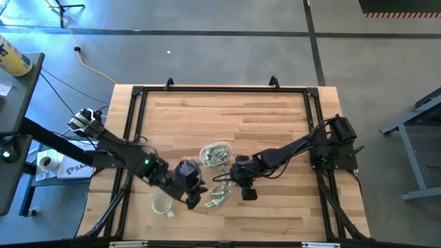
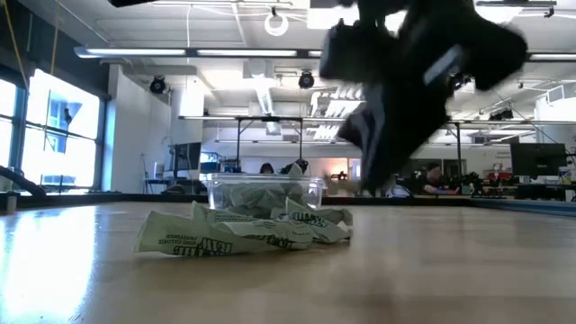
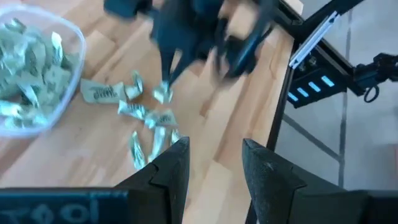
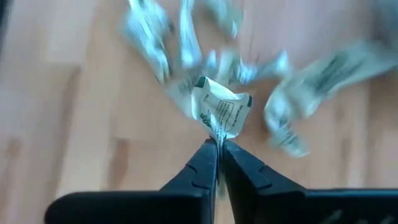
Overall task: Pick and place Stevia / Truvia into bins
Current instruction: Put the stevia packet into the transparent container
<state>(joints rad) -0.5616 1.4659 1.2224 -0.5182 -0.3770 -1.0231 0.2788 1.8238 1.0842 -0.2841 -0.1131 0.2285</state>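
**One sachet pinched, the tub already part-filled**

The right gripper [image 4: 216, 144] was clenched on a single sachet [image 4: 221, 111], its two dark fingers pressed together on the paper's lower edge so that the rest stood out crumpled beyond the tips. Gripping it by the edge probably let the fingers lift one piece away from the others. In the high view this gripper [image 1: 224, 177] hung between the tub [image 1: 216, 153] and the loose sachets [image 1: 220, 198], just beside both.

The left gripper [image 3: 214, 163] was released, its fingers apart with nothing between them. It was moving near the loose sachets, to their left in the high view, and seemed to be kept clear of the working arm.

The tub was a shallow clear plastic one with rounded corners. It already held a heap of green-and-white sachets that rose nearly to its rim [image 2: 264, 178]. More sachets lay scattered on the wooden table [image 1: 262, 124] in front of the tub, some touching one another.

A round clear cup [image 1: 162, 205] stood farther from the tub, beyond the left gripper; I could not tell if it held anything.
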